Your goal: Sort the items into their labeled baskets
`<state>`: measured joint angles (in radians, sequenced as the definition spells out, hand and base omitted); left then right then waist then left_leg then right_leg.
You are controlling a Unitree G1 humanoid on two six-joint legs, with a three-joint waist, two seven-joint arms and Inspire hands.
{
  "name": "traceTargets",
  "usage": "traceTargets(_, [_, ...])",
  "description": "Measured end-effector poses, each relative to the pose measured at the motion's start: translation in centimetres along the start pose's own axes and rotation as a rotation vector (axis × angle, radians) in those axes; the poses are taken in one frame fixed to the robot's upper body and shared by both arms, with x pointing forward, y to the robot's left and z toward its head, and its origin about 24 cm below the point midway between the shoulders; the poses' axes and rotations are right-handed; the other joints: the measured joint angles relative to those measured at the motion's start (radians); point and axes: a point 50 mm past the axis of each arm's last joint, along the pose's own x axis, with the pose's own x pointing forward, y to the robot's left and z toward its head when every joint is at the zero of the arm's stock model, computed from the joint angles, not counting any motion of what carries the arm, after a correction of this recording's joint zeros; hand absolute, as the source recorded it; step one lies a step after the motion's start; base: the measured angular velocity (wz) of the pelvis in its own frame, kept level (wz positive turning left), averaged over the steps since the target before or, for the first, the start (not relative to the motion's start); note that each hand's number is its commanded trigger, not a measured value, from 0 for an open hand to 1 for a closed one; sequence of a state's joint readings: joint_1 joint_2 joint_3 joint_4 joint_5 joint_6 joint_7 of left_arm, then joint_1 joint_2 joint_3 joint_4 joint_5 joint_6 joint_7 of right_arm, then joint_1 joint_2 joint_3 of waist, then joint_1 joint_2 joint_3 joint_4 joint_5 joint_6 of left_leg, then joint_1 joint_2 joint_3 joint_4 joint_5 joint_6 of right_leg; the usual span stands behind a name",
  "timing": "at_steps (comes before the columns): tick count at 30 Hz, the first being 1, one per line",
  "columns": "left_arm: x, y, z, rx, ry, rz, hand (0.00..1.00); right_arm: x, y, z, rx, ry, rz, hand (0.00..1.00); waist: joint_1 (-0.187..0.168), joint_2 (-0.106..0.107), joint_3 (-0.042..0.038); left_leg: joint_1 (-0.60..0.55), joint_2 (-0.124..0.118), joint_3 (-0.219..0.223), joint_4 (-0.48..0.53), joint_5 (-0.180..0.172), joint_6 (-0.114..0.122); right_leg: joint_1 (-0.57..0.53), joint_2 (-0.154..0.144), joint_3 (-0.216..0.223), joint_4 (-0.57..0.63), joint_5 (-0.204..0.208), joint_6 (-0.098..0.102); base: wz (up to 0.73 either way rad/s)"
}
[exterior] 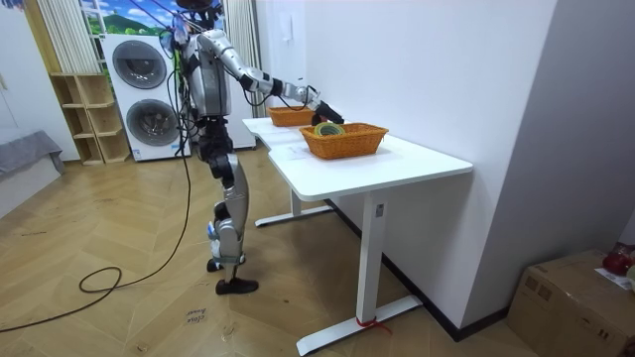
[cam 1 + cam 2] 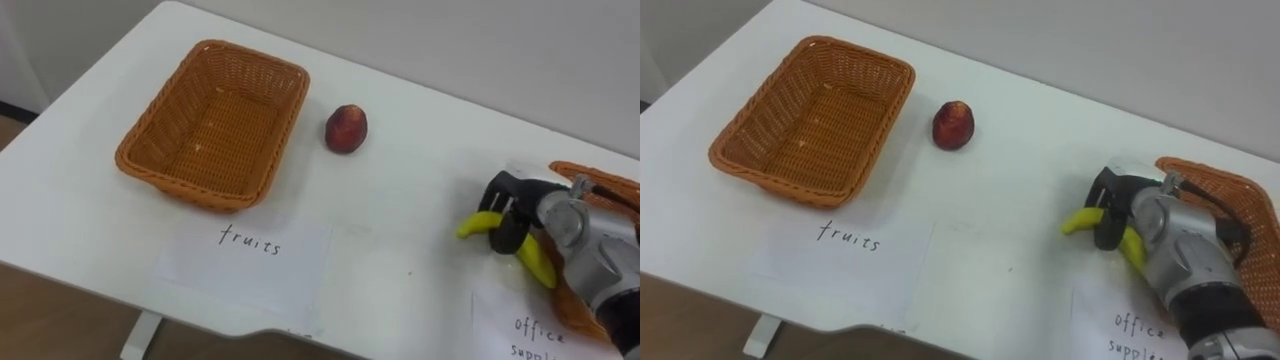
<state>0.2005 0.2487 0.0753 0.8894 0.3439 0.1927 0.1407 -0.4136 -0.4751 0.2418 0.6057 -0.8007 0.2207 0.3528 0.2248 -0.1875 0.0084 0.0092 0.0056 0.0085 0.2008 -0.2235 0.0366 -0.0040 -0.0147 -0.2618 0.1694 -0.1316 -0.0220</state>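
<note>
Curling round a curved yellow banana (image 2: 476, 227), the robot's right hand (image 2: 515, 205) clamped it at the right edge of the frame, beside the office-supplies wicker basket (image 2: 600, 184). That looked the wrong end for fruit. The empty rectangular orange wicker fruit basket (image 2: 220, 130) sat upper left on the white table (image 2: 420, 170). A round red peach-like fruit (image 2: 346, 128) lay just right of it, probably awaiting its turn.

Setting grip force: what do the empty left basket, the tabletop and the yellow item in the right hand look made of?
Rectangular orange-brown woven basket: wicker or rattan, matte, by its weave; could be plastic imitation. White tabletop: smooth laminate or painted board, faint sheen. Curved yellow banana held by the right hand: smooth skin; real or plastic, cannot tell.
</note>
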Motion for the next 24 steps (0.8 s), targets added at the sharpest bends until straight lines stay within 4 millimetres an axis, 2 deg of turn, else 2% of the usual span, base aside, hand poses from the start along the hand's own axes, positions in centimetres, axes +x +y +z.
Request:
traceTargets(8, [0.1, -0.2, 0.1, -0.004, 0.009, -0.004, 0.00, 0.0, 0.0, 0.1, 0.002, -0.004, 0.007, 1.00, 0.000, -0.009, 0.0027, 0.001, 0.000, 0.007, -0.004, 0.000, 0.000, -0.002, 0.000, 0.002, 0.000, 0.000, 0.000, -0.01])
traceTargets(14, [0.1, -0.6, 0.2, -0.041, 0.012, -0.019, 0.00, -0.2, -0.9, 0.8, 0.045, -0.034, -0.025, 1.00, -0.005, -0.011, 0.0052, -0.005, 0.001, 0.018, -0.006, 0.000, 0.000, -0.014, -0.001, 0.014, 0.001, 0.000, 0.001, -0.05])
traceTargets(17, [-0.1, -1.1, 0.3, -0.052, 0.011, -0.008, 0.00, -0.9, -2.2, 1.8, 0.102, -0.105, -0.076, 1.00, -0.028, -0.003, 0.0096, -0.006, 0.001, 0.020, -0.006, 0.000, 0.000, -0.016, -0.001, 0.014, 0.000, 0.000, 0.001, 0.00])
traceTargets(22, [-0.2, -1.5, 0.7, -0.076, -0.018, 0.001, 0.00, -2.2, -4.6, 3.3, 0.190, -0.236, -0.196, 1.00, -0.042, 0.004, 0.0051, -0.002, 0.003, 0.022, -0.004, 0.000, 0.000, -0.014, -0.002, 0.016, -0.002, 0.000, 0.001, 0.00])
traceTargets(24, [-0.2, -1.5, 0.7, -0.085, -0.023, 0.006, 0.00, -2.3, -4.9, 3.4, 0.224, -0.262, -0.214, 1.00, -0.052, 0.006, 0.0035, 0.003, 0.003, 0.019, -0.003, 0.000, 0.000, -0.008, -0.002, 0.015, -0.003, 0.000, 0.001, 0.04])
